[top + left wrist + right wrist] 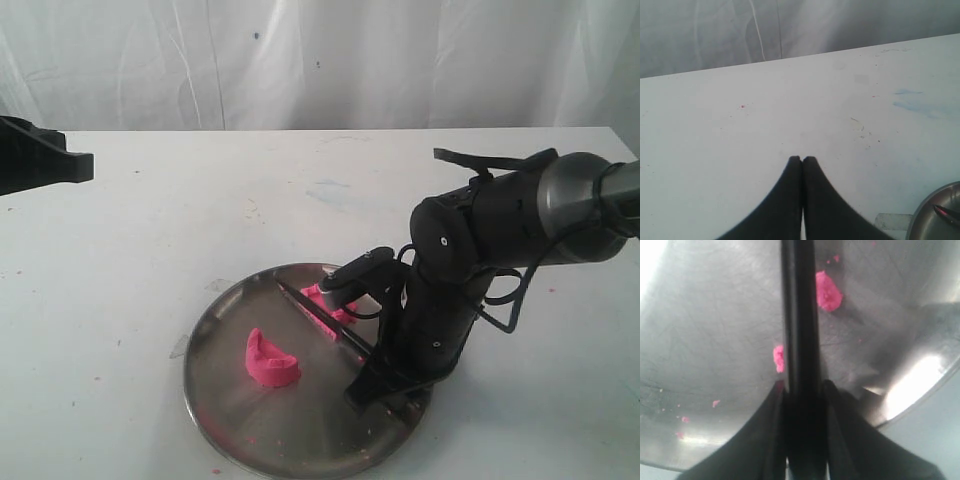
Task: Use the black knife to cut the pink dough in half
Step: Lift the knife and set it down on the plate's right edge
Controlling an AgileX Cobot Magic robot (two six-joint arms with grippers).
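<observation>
The right pincer (803,384) was clamped narrowly on the handle of the black knife (322,318), low over the near-right part of the round steel plate (300,430). The blade pointed far-left across the plate. The pink dough (268,362) lay on the plate in two pieces: a half-moon piece near and left of the blade, and a second piece (322,297) under the blade, showing on both sides of it. Pink crumbs (715,403) dotted the steel. The left pincer (801,161), its tips pressed together and holding nothing, hung over the bare white bench (150,250), well left of the plate.
</observation>
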